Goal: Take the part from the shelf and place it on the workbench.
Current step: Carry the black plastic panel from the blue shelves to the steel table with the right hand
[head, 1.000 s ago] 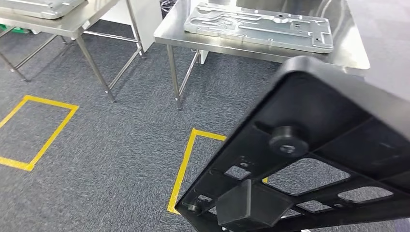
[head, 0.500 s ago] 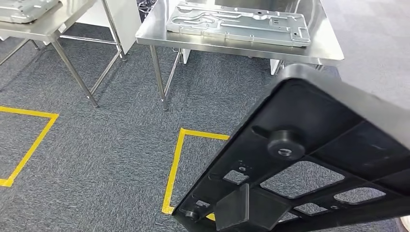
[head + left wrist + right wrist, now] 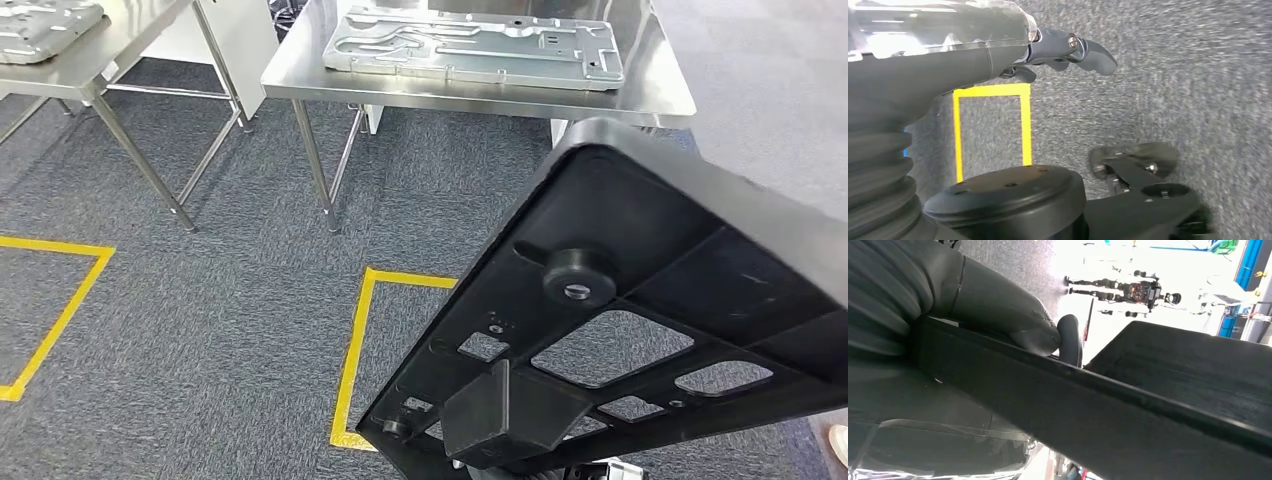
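Carrying the black part (image 3: pixel 640 330), tilted, near and right, w/ the steel bench (image 3: pixel 480 85) far ahead holding a silver plate (image 3: pixel 470 45). Right hand (image 3: pixel 998 315) is gripping the part's edge, fingers pressed on it. Left hand (image 3: pixel 1058 50) is holding nothing, fingers loosely apart. Part looks stiff, ribbed, prob. fairly light plastic; the rim is giving the best hold.

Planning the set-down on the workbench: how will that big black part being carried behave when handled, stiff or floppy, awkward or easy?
The black part looks moulded with ribs, so probably stiff. Its cut-outs suggest it is light for its size. It is broad, so likely unwieldy in the right hand.
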{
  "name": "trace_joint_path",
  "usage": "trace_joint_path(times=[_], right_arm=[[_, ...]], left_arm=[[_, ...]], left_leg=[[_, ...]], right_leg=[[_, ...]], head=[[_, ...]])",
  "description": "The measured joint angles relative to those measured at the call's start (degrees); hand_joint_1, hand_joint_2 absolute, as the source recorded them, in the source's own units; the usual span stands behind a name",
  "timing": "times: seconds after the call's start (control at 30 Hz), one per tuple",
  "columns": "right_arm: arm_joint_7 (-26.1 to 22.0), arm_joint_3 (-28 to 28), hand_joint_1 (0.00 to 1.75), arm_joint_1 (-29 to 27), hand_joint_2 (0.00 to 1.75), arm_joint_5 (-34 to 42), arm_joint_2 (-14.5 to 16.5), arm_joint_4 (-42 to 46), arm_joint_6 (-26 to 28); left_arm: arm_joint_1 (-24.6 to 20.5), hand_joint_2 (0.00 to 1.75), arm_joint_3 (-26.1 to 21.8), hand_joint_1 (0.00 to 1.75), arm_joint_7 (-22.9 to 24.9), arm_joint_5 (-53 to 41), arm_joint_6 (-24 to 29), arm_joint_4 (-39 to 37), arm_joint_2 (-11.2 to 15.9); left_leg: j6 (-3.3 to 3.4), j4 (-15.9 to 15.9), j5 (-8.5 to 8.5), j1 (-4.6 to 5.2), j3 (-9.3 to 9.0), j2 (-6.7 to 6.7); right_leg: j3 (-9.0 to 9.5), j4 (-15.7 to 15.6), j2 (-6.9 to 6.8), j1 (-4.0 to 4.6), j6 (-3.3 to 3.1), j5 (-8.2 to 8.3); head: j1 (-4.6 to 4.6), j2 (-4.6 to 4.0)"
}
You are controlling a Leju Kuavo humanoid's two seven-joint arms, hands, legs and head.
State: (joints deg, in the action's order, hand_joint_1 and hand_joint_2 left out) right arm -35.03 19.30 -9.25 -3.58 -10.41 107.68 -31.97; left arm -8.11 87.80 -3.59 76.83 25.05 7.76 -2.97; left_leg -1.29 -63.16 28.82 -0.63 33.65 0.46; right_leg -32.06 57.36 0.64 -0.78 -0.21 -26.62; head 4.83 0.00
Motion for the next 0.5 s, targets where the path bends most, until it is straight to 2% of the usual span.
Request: trace_joint_path(times=[0.03,0.07,0.17,0.2,0.27,0.33,0.37,0.4,0.43,0.5], right_arm=[[0.0,0.0,1.75,0.3,1.75,0.0,0.0,-0.1,0.0],[-0.1,0.0,1.75,0.5,1.75,0.0,0.0,-0.2,-0.1],[-0.1,-0.2,1.75,0.8,1.75,0.4,0.0,-0.4,0.1],[-0.1,-0.3,1.75,0.8,1.75,0.6,0.0,-0.4,0.2],[0.2,-0.6,1.75,0.7,1.75,1.0,0.0,-0.5,0.3],[0.9,-0.6,1.75,0.5,1.75,1.5,0.0,-0.7,0.3],[1.2,-0.7,1.75,0.3,1.75,1.8,0.0,-0.9,0.4],[1.4,-0.7,1.75,0.0,1.75,2.0,0.0,-1.0,0.6],[1.6,-0.7,1.75,-0.3,1.75,2.3,0.0,-1.1,0.9],[1.8,-0.8,1.75,-0.9,1.75,2.6,0.0,-1.1,1.3]], left_arm=[[0.1,1.75,-0.1,0.0,0.5,0.2,0.1,0.0,0.0],[0.1,1.75,-0.2,0.0,0.9,0.3,0.1,0.0,0.0],[0.2,1.75,-0.4,0.0,1.4,0.2,0.0,0.0,0.0],[0.2,1.75,-0.4,0.0,1.5,0.1,0.0,0.0,0.0],[0.1,1.75,-0.4,0.0,1.8,0.0,-0.1,0.0,0.0],[0.2,1.75,-0.5,0.0,1.9,-0.1,-0.2,0.0,0.0],[0.2,1.75,-0.5,0.0,1.8,-0.3,-0.3,0.0,-0.1],[0.2,1.75,-0.5,0.0,1.7,-0.4,-0.3,0.0,-0.1],[0.2,1.75,-0.5,0.0,1.6,-0.5,-0.3,0.0,-0.1],[0.4,1.75,-0.4,0.0,1.6,-0.6,-0.4,0.0,-0.1]], left_leg=[[0.35,3.1,-1.08,0.07,-1.35,-0.1],[0.72,4.8,-1.43,0.16,-2.03,-0.2],[1.96,5.5,-1.5,0.23,-2.09,-0.26],[2.36,5.7,-1.67,0.17,-2.14,-0.23],[2.98,6.0,-1.91,0.05,-2.22,-0.05],[3.23,6.0,-1.89,0.15,-2.14,0.3],[3.27,6.0,-1.86,0.2,-2.14,0.54],[3.29,6.0,-1.82,0.24,-2.19,0.79],[3.27,6.0,-1.75,0.28,-2.3,1.06],[3.06,6.0,-1.51,0.43,-2.6,1.6]], right_leg=[[-0.04,0.1,0.18,0.1,0.26,-0.09],[-0.16,0.2,0.3,0.18,0.55,-0.13],[-0.34,0.3,0.32,0.1,1.57,-0.15],[-0.56,0.9,0.21,0.04,1.89,-0.66],[-2.54,5.3,-0.01,-0.11,2.39,-3.41],[-6.27,13.0,-0.1,-0.12,2.71,-6.85],[-7.62,15.7,-0.14,-0.12,2.79,-7.52],[-8.02,16.3,-0.22,-0.12,2.79,-7.09],[-7.24,14.6,-0.46,-0.09,2.68,-5.57],[-3.51,6.8,-2.19,0.15,2.13,-1.71]], head=[[-0.01,0.0],[-0.01,0.0],[-0.02,0.0],[-0.02,0.0],[-0.02,0.0],[-0.02,0.0],[-0.02,0.0],[-0.02,0.0],[-0.02,0.0],[-0.02,0.0]])
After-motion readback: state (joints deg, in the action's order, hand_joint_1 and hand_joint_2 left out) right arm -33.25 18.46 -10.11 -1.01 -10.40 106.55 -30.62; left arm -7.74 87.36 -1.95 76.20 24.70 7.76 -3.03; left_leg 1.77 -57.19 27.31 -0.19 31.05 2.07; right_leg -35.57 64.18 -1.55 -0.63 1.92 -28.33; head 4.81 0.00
